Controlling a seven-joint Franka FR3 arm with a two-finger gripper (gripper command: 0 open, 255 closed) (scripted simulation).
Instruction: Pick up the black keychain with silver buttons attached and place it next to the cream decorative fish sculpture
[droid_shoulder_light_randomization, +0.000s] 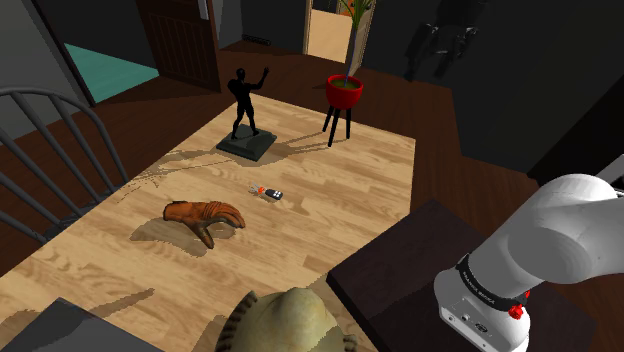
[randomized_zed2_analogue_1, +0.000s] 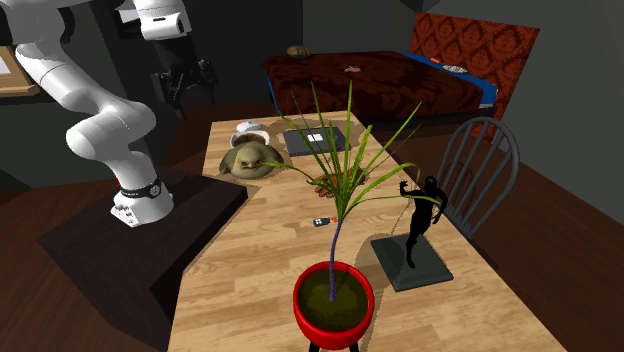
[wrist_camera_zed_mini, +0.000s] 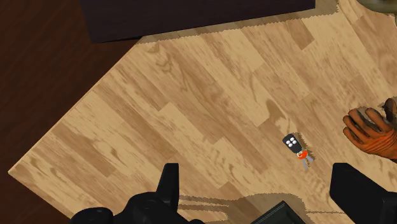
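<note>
Pincer (wrist_camera_zed_mini: 257, 175) fingers stand wide apart and hold nothing. In the second exterior view the pincer hangs high at the upper left, well above the table (droid_shoulder_light_randomization: 370, 190).

The table is long and made of light wood. It stands on a dark brown floor (droid_shoulder_light_randomization: 470, 165) in a dim room. A dark stand (droid_shoulder_light_randomization: 420, 270) sits against the table at the shoulder view's lower right. A bed (randomized_zed2_analogue_1: 380, 75) with a red-brown cover is at the top of the second exterior view.

The small black keychain (droid_shoulder_light_randomization: 268, 191) lies flat near the middle of the table, with an orange bit on one end. In the wrist view it lies ahead of the open fingers, apart from them. The tan fish sculpture (droid_shoulder_light_randomization: 290, 320) sits at the shoulder view's bottom edge, well apart from the keychain.

An orange-brown hand-shaped thing (droid_shoulder_light_randomization: 205, 217) lies near the keychain. A black statue (droid_shoulder_light_randomization: 245, 100) and a red pot (droid_shoulder_light_randomization: 343, 90) on legs stand at the far end. A grey chair (droid_shoulder_light_randomization: 50, 150) is at the left edge.
</note>
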